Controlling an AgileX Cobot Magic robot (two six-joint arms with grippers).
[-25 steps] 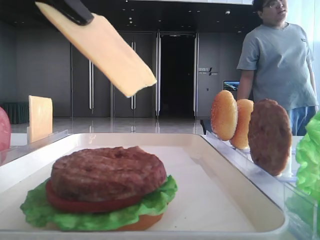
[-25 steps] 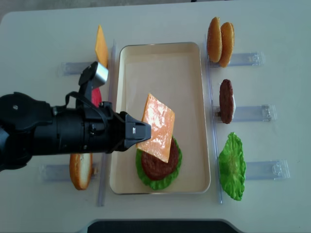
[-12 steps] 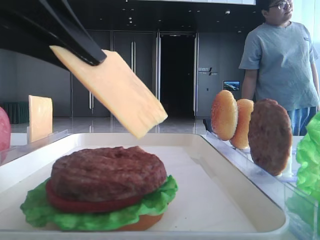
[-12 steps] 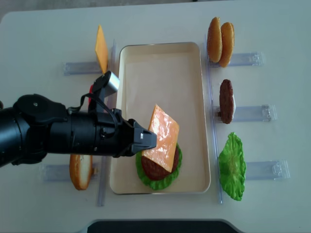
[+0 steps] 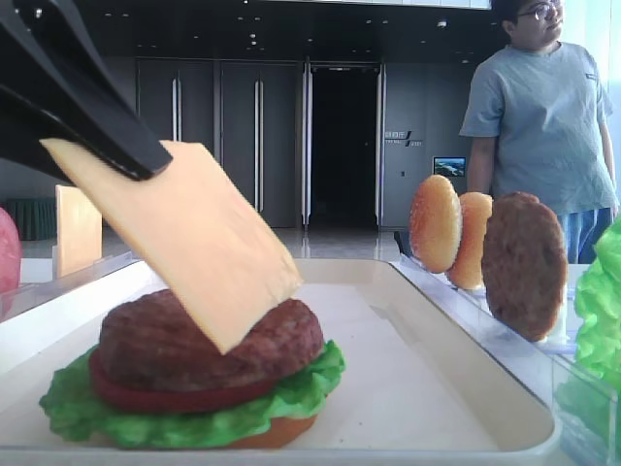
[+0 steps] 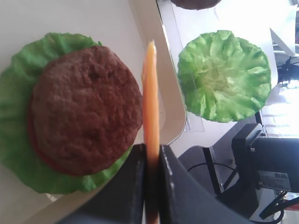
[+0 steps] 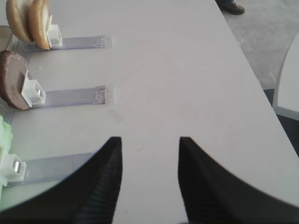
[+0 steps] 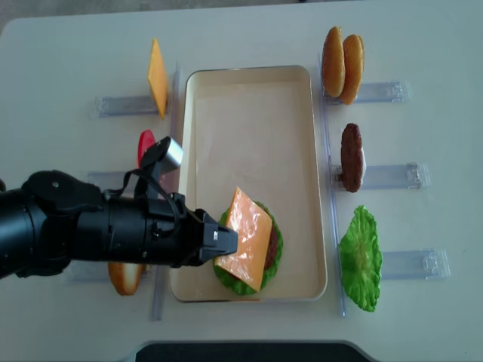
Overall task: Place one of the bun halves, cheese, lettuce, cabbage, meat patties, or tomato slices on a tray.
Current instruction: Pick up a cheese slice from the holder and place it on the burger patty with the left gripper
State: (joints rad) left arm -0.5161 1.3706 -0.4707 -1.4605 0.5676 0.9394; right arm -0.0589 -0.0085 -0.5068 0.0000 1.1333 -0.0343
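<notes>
From the high exterior view, my left gripper (image 5: 136, 160) comes in at upper left, jaws clamped on a corner of the cheese (image 5: 194, 238). The slice hangs tilted, its lower corner in front of the meat patty (image 5: 272, 340) stacked on tomato and lettuce (image 5: 301, 388) on the tray (image 5: 437, 369). Bun halves (image 5: 434, 223) stand upright in a rack at right.

In my right wrist view, the right gripper (image 7: 149, 182) hangs over bare worktop (image 7: 177, 70), jaws apart with nothing between them.

My left wrist view shows the cheese edge-on, pinched between the jaws, just right of the patty.

Overhead, the cheese covers most of the stack in the tray's lower part. A second cheese slice (image 8: 157, 78) stands at upper left.
</notes>
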